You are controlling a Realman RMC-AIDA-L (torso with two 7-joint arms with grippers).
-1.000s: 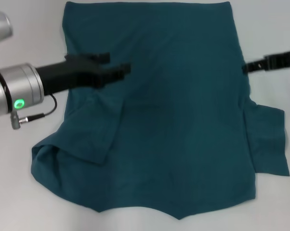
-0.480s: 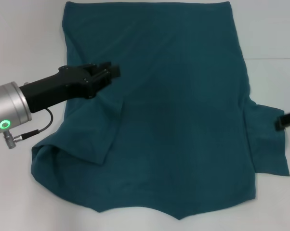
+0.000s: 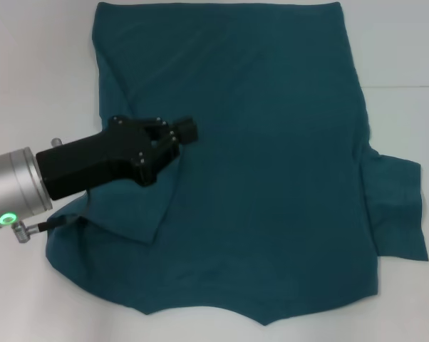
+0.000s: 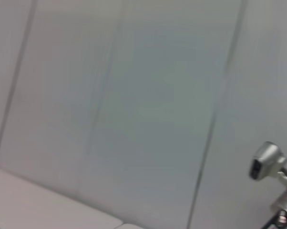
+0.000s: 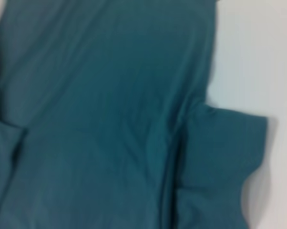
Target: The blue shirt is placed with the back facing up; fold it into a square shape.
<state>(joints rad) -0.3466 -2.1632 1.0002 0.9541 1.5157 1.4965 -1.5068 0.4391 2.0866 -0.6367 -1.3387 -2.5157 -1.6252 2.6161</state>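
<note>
I can read no text, label, brand, number or sign in any of my views. The large dark teal-blue short-sleeved cotton shirt (image 3: 257, 164), which fills most of the head view, shows only plain cloth on the side facing me, with no lettering or tag legible. The black housing of the left end effector (image 3: 179, 135), at the left centre of the head view, carries no marking I can make out. The small green ring light (image 3: 9, 217) on the silver arm segment at the far left is only a glow, with no symbol legible in it.
</note>
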